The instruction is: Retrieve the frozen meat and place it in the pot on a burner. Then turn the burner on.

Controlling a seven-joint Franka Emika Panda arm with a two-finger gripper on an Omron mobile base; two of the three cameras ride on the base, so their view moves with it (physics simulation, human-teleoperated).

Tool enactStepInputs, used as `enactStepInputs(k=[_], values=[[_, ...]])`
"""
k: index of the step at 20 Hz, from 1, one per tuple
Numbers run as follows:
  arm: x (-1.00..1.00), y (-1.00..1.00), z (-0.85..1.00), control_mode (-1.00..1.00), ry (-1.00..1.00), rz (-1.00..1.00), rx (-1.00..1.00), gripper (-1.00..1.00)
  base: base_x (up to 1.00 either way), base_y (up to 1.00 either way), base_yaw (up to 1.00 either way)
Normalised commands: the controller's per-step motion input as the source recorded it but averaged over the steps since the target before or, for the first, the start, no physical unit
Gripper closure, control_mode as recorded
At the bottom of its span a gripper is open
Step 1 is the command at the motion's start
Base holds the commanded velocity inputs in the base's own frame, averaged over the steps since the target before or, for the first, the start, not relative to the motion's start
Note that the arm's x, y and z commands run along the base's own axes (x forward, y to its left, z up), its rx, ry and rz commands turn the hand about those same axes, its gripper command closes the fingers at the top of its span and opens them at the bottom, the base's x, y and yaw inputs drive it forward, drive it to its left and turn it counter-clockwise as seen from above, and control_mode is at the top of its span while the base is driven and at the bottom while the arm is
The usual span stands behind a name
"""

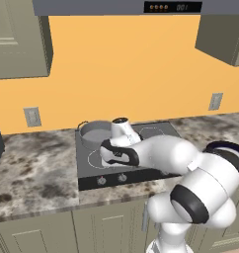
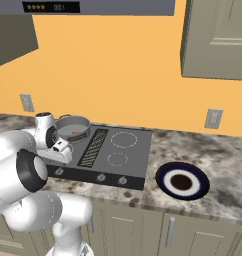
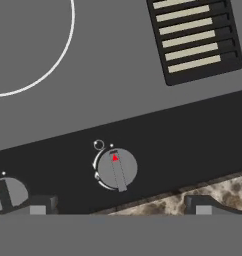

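The pot point(image 2: 73, 128) sits on the back burner with something reddish inside, likely the meat point(image 2: 76, 133), well beyond the fingers. The gripper point(image 3: 120, 210) hangs over the stove's point(image 3: 118, 75) front strip, its fingers point(image 3: 40, 206) apart, with a round knob point(image 3: 116, 169) between and just ahead of them. That open straddle suits closing on the knob to turn the burner on.

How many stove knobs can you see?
3 in the right base view, along the cooktop's front strip: left knob, middle knob, right knob. The arm covers the strip's left end, so another may be hidden.
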Motion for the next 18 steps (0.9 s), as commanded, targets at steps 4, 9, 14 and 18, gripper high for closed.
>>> enactStepInputs(k=[4,9,14,18], values=[[0.03,0.0,-0.13,-1.0,0.0,0.0,0.0,-1.0,0.0,0.0,0.0],[-0.01,0.0,-0.16,-1.0,0.0,0.0,0.0,-1.0,0.0,0.0,0.0],[0.0,0.0,-0.31,-1.0,0.0,0.0,0.0,-1.0,0.0,0.0,0.0],[0.0,0.0,-0.28,-1.0,0.0,0.0,0.0,-1.0,0.0,0.0,0.0]])
